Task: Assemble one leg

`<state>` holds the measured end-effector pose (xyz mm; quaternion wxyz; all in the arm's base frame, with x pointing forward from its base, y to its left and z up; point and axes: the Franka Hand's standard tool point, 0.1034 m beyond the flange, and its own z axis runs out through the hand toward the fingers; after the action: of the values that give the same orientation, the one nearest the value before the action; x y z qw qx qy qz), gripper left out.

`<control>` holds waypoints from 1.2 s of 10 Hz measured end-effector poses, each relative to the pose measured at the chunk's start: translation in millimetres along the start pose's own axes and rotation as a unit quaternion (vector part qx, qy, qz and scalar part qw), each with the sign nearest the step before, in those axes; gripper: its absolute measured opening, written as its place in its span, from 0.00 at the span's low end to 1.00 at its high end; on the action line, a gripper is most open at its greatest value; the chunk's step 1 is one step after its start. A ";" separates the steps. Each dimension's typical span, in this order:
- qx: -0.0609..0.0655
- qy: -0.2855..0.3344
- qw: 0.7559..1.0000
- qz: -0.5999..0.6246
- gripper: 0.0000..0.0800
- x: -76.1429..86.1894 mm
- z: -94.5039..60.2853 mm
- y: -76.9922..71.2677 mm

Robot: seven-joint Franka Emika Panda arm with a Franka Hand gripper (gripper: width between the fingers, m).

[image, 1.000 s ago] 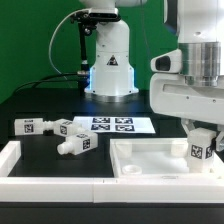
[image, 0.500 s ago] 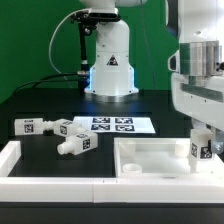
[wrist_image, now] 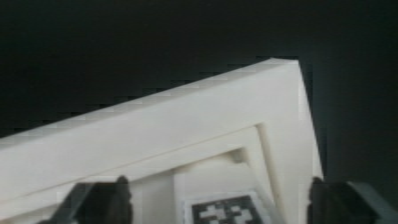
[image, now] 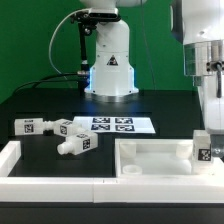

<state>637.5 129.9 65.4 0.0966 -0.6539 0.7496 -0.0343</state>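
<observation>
Green backdrop and a black bench [image: 60,100] fill the exterior view, with the arm's white base [image: 110,62] standing at the back. A marker board [image: 112,125] lies flat on the bench in front of that base. Toward the exterior view's left, three look-alike white blocks rest on the bench: one [image: 30,126] farthest left, a second [image: 64,128] just beside it, and a third [image: 76,145] nearer the camera (each shows a black-and-white tag). A white rail [image: 15,155] borders the near left edge.

At the exterior view's right sits the large white slab [image: 150,158] with its recess. The leg [image: 203,150] stands upright at the slab's near right corner, its tag facing the camera. Above it hangs the arm's wrist [image: 205,45], reaching down toward the leg.

In the wrist view, the end effector [wrist_image: 210,200] has its two dark fingers [wrist_image: 98,203] spread apart, with the tagged top of the leg [wrist_image: 228,212] between them. Gaps show on both sides of the leg, so the fingers grip nothing. The slab's corner [wrist_image: 196,115] lies beyond.
</observation>
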 end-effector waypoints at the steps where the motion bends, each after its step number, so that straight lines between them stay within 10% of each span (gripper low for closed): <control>1: 0.003 -0.002 0.997 -0.082 0.77 -0.2 -3.8 -2.4; 8: -0.010 -0.004 0.896 -0.444 0.81 5.1 -4.2 -3.8; 10: -0.041 -0.018 0.781 -0.623 0.81 14.6 -5.4 -5.2; 12: -0.052 -0.021 0.760 -0.647 0.81 11.1 -2.1 -2.5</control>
<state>638.2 118.4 66.8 0.0329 -0.9880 0.1465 -0.0361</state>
